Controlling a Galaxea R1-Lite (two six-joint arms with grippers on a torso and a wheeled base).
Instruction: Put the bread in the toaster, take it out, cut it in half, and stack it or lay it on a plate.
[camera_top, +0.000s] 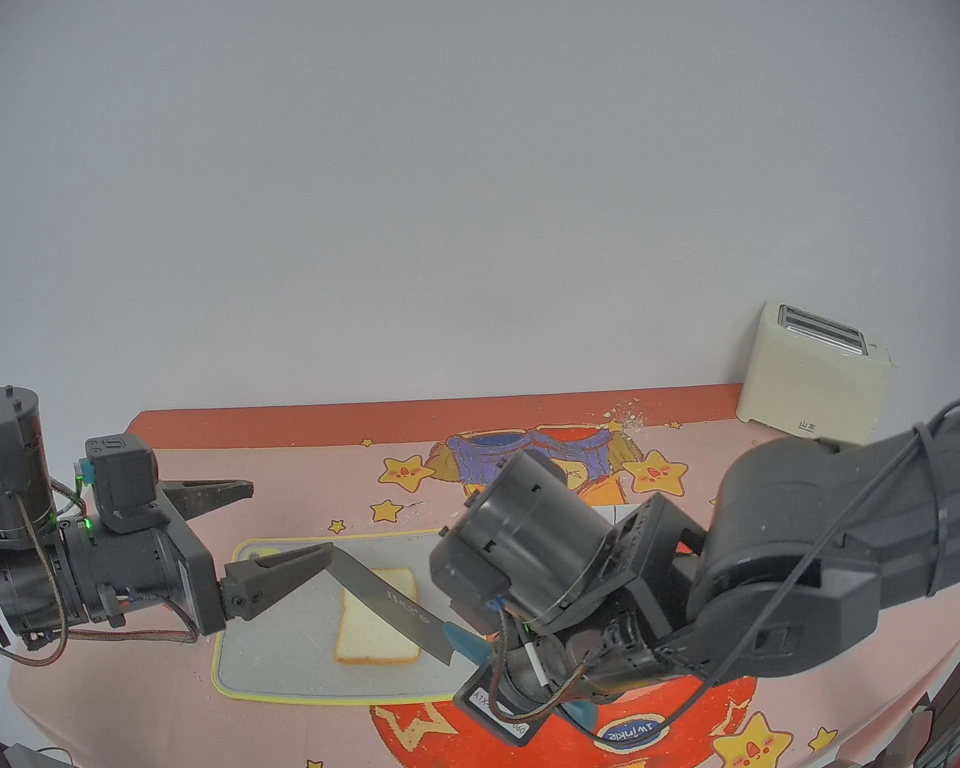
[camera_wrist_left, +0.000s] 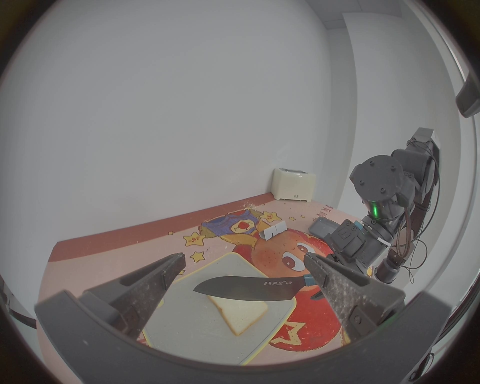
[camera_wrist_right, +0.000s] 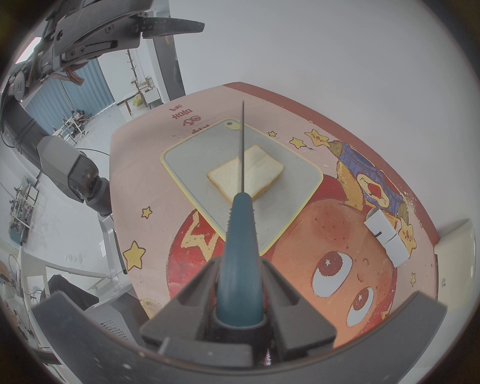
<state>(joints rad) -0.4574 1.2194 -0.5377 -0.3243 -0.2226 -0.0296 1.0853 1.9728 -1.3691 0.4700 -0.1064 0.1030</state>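
Bread (camera_top: 375, 640) is what the right tool (camera_wrist_right: 240, 265) is set to work on. Its jaws are clamped on the blue handle of a knife (camera_top: 385, 600), holding the blade edge-down. The blade reaches left from the tool, across the middle of the slice. It looks to hang just above the bread, but I cannot tell whether the edge is touching the crust.

The slice lies flat and, as far as I can see, in one piece, toward the right of a grey cutting board (camera_top: 270, 650) with a yellow rim. The board sits on the near part of the table (camera_top: 300, 470).

At the board's left end is the left tool (camera_top: 290, 520), its jaws wide apart with nothing between them. It is near the knife tip but not touching the bread.

Well apart, at the far right corner of the table against the wall, stands the cream toaster (camera_top: 812, 375), its slots dark.

With the slice out on the board, I'd judge the toaster stage to be over, though the bread looks pale. The cut is lined up but not made. After it, the halves have to be stacked or laid on a plate.
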